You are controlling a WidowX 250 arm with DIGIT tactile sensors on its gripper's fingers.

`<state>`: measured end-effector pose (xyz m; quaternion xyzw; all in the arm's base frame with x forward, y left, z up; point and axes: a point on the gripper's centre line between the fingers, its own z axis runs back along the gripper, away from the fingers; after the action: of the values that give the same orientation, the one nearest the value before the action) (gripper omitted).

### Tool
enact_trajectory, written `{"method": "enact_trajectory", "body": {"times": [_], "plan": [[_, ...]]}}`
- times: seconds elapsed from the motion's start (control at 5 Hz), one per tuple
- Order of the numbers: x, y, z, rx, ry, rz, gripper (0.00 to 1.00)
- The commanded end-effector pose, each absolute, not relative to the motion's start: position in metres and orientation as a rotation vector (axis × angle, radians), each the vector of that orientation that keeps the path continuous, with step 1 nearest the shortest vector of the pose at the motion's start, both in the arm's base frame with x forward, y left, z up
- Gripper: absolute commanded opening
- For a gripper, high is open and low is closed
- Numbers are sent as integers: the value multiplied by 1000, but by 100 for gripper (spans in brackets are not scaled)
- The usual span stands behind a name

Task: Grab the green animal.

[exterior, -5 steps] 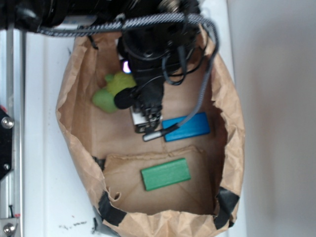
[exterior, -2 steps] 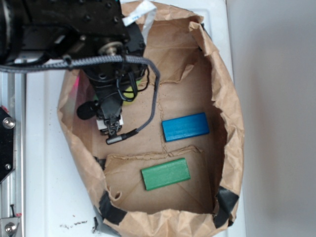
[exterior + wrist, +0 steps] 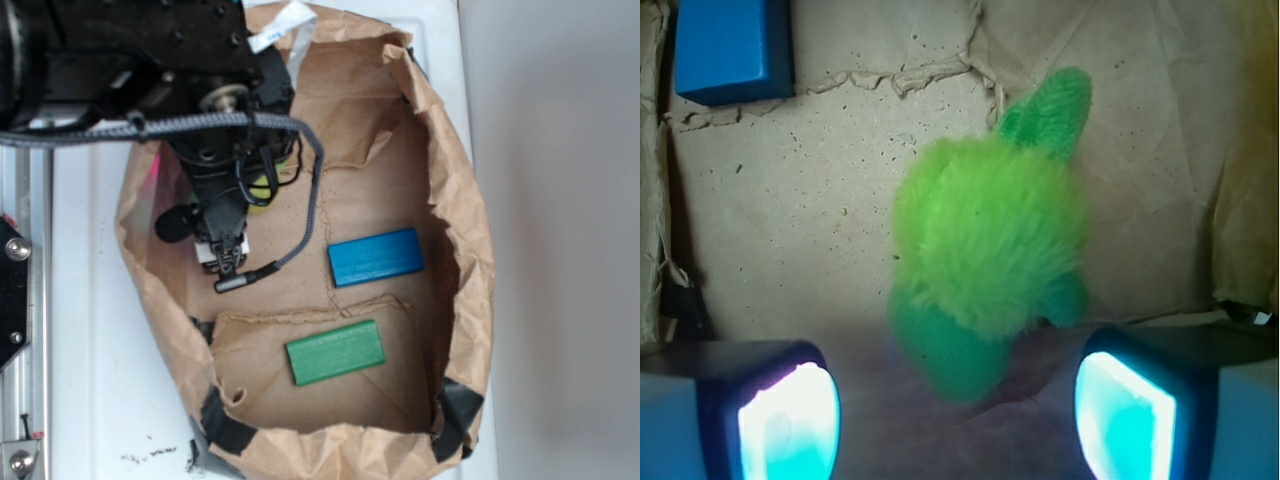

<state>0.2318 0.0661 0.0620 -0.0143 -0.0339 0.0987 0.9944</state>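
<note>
Fuzzy yellow-green, the green animal (image 3: 985, 250) lies on the brown paper bag (image 3: 455, 200) floor, between and just ahead of the spread fingers (image 3: 770, 415) of the released claw (image 3: 955, 410), which touch nothing. Arm (image 3: 130, 60) reaches over the bag's left side, hiding most of the toy. Blue block (image 3: 376, 257) and green block (image 3: 335, 352) lie apart.

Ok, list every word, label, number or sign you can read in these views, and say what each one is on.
None can be read.
The blue block, the green block and the paper bag carry no print.
The green animal has no tag showing.
The end effector has glowing pads with no markings.
The specks at the bottom edge of the exterior view are smudges, not letters.
</note>
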Motion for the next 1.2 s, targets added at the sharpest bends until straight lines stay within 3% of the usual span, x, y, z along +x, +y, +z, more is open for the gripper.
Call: {"method": "enact_trajectory", "body": {"times": [0.0, 0.2, 0.6, 0.8, 1.0], "plan": [[255, 72, 62, -4, -127, 218, 100], [275, 75, 51, 11, -134, 235, 100], [291, 69, 41, 39, -176, 211, 100], [292, 71, 39, 40, -183, 199, 23], [290, 72, 42, 33, -189, 199, 0]]}}
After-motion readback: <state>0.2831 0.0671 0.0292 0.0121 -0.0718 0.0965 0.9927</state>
